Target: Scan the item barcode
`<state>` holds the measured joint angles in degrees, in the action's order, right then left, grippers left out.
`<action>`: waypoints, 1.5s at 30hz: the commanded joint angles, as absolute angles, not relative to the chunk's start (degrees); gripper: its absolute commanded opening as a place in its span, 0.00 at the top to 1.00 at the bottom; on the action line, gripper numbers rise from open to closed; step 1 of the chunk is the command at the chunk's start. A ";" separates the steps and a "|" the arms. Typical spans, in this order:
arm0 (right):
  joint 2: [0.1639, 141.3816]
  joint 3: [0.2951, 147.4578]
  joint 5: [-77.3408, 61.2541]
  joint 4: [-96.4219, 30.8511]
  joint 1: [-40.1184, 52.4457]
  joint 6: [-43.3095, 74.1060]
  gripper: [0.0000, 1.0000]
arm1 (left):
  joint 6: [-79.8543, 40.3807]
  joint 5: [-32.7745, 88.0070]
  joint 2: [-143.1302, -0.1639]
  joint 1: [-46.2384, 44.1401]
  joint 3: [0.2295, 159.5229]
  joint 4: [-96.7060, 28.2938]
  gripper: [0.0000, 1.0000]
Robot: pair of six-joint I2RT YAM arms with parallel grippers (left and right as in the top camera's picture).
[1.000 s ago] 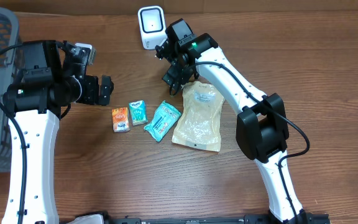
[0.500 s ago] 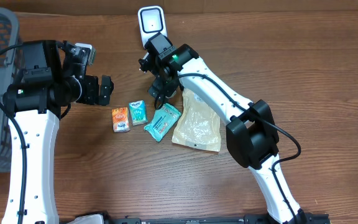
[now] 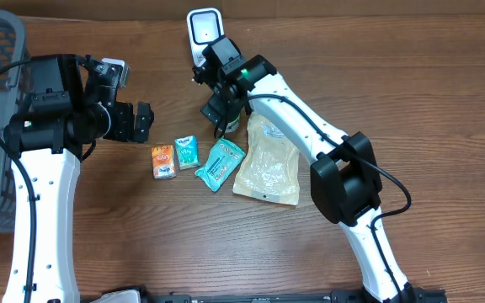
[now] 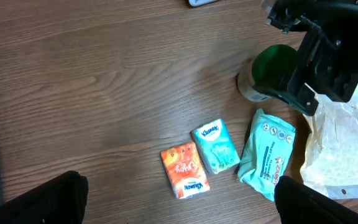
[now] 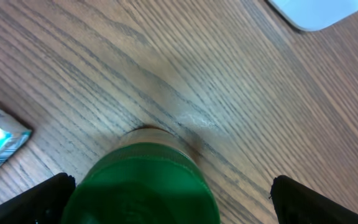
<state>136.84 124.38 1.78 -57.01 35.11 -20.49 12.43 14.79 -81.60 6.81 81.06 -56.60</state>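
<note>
The right fingers [image 5: 39,200] have swung across to hover over the green-lidded jar [image 5: 143,186], which stands on the surface [image 3: 436,101] near the scanner [image 3: 205,29]; they are spread wide and grip nothing yet, like the left fingers [image 4: 42,199], so a grasp looks next.

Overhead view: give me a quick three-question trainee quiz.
1. True or false: the right gripper is shut on the green-lidded round jar.
2. What lies between the orange tissue pack and the teal wipes pack? A) small teal Kleenex pack B) grey basket C) clear pouch
3. Which item sits nearest the white box scanner?
Key: 1 false, jaws open; 2 A; 3 the jar.
</note>
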 commanded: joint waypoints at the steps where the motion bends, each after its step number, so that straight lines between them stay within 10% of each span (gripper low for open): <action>1: 136.66 124.07 -0.23 -57.08 34.96 -19.73 0.00 | 12.43 14.85 -81.25 6.83 82.13 -56.53 0.01; 23: 136.68 124.07 -0.12 -56.88 34.98 -6.81 0.14 | 12.43 14.85 -81.25 6.83 82.13 -56.53 0.00; 36: 136.68 124.07 0.80 -59.11 34.98 3.75 0.39 | 12.43 14.85 -81.25 6.83 82.13 -56.53 0.00; 45: 136.68 124.14 6.39 -63.31 34.96 27.92 0.45 | 12.43 14.85 -81.25 6.83 82.13 -56.53 0.00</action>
